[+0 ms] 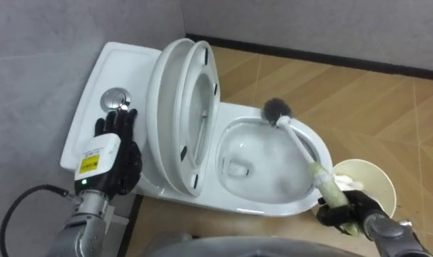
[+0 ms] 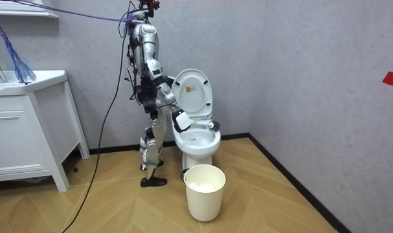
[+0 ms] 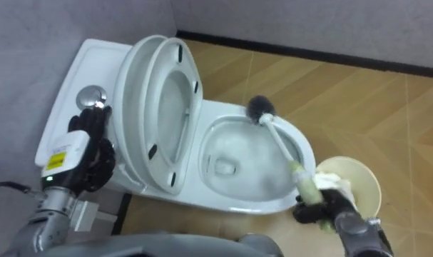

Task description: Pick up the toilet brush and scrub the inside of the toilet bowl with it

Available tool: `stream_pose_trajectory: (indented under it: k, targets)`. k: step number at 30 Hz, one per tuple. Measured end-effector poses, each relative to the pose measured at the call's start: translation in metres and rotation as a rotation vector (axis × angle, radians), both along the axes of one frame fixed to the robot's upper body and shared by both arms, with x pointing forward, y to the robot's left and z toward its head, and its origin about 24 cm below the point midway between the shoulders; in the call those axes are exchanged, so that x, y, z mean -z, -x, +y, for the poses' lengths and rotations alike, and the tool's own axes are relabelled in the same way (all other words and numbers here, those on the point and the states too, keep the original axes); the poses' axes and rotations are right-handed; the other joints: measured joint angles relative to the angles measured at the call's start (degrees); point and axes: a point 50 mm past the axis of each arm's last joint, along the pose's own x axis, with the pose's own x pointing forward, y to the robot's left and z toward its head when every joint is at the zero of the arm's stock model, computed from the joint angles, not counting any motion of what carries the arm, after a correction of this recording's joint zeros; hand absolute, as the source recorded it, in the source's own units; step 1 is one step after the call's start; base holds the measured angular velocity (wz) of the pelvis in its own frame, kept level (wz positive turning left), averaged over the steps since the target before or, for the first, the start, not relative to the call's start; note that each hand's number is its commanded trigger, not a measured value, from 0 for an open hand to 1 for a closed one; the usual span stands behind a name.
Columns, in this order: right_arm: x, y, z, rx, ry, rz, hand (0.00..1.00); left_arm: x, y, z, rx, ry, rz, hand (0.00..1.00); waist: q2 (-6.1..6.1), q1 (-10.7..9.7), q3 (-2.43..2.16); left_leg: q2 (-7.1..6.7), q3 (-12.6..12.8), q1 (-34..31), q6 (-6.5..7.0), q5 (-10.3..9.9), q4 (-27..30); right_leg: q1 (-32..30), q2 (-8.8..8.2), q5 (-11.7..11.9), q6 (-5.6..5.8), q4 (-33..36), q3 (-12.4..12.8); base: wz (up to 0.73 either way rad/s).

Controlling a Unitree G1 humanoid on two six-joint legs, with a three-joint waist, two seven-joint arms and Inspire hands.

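Brush: we see the toilet brush point(image 1: 299, 143) slanting across the right side of the bowl, with its dark bristle head up at the far rim. We cannot tell whether the head touches the porcelain.
Right robot hand: the right robot hand point(image 1: 352, 205) is curled tight round the pale grip at the brush's near end, low at the right of the eye views.
Bowl: the toilet bowl point(image 1: 234, 200) is white and open, and we make out its outlet at the bottom. Nothing lies between the brush and the bowl.
Seat and lid: the seat point(image 1: 202, 107) and the lid point(image 1: 166, 100) stand raised together. They lean back toward the cistern point(image 1: 113, 68) and wall off the bowl's left side.
Left robot hand: the left robot hand point(image 1: 123, 160) lies on the cistern top with its fingers straight, the tips just beside the round flush button point(image 1: 116, 98). The raised seat and lid stand between it and the bowl.
Bin: a cream bin point(image 2: 204, 194) stands on the wooden floor point(image 1: 359, 100) near the bowl's front, just beside the right robot hand. We see something white inside it but cannot tell what.
Robot: in the room view it stands close against the toilet, on the room view's left of it.
Further off: a white washbasin cabinet point(image 2: 28, 139) stands at the room view's left, against the grey wall.
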Motion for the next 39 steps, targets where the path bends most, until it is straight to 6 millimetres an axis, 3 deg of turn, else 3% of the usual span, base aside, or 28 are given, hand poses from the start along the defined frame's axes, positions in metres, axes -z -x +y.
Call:
stream_pose_trajectory:
  k: [4,9,16,21,27,30,33,36,39]
  targets:
    - [-0.009,-0.012,-0.005,-0.214,0.127,0.024,1.00,-0.002,-0.001,0.006,0.012,-0.026,0.005,0.00,-0.05,0.1,-0.10,0.15,1.1,-1.2,0.11,0.4,0.1,-2.3,0.18,0.5,-0.09,1.0,1.5,-0.21]
    - [-0.012,-0.023,0.005,-0.479,0.268,0.073,1.00,-0.003,-0.001,0.010,0.004,-0.024,0.010,0.00,-0.18,0.5,-0.19,0.64,2.8,-1.6,0.18,0.5,0.3,-3.2,0.90,1.2,-0.14,1.0,3.1,-0.16]
    - [-0.010,-0.014,0.016,-0.684,0.373,0.127,1.00,-0.005,-0.005,0.010,0.013,-0.026,0.002,0.00,-0.74,1.4,-0.55,0.64,2.8,-2.6,0.32,0.7,0.2,-4.3,0.89,1.7,-0.22,1.2,3.2,0.00]
    - [-0.006,0.004,0.015,-0.696,0.407,0.173,1.00,-0.007,-0.008,0.008,0.012,-0.019,-0.016,0.00,-0.90,1.9,-0.66,0.83,2.8,-3.8,0.31,0.7,0.5,-5.0,1.06,2.1,-0.32,0.8,3.1,0.00]
    - [-0.001,0.013,0.012,-0.668,0.421,0.193,1.00,-0.009,-0.018,0.005,0.016,-0.013,-0.043,0.00,-0.92,2.0,-0.65,1.13,2.3,-6.2,0.29,0.7,2.3,-6.4,0.90,2.4,-0.54,0.9,2.1,0.06]
    - [0.000,0.012,0.008,-0.620,0.420,0.184,1.00,-0.013,-0.028,0.002,0.024,-0.008,-0.074,0.00,-0.96,1.8,-0.60,1.05,0.8,-9.0,0.30,0.7,3.7,-8.3,0.79,2.4,-0.60,1.7,0.7,0.20]
    - [-0.004,-0.008,0.002,-0.569,0.435,0.149,1.00,-0.022,-0.046,-0.003,0.037,0.006,-0.141,0.00,-1.14,2.0,-0.24,1.05,0.4,-14.8,0.35,0.8,7.5,-13.9,-0.52,1.6,-1.30,6.9,-0.7,0.15]
    - [-0.016,-0.039,-0.007,-0.580,0.499,0.093,1.00,-0.035,-0.075,-0.012,0.066,0.034,-0.226,0.00,-0.52,2.6,1.27,0.81,-1.6,-21.3,0.48,0.9,12.1,-19.5,-1.32,0.7,-1.73,11.6,-2.0,0.31]
    - [-0.034,-0.076,-0.013,-0.615,0.584,0.028,1.00,-0.052,-0.108,-0.025,0.115,0.047,-0.321,0.00,-0.03,4.7,2.25,1.06,-2.7,-28.3,0.37,1.1,15.8,-26.1,-1.92,0.1,-2.11,15.8,-3.4,0.15]
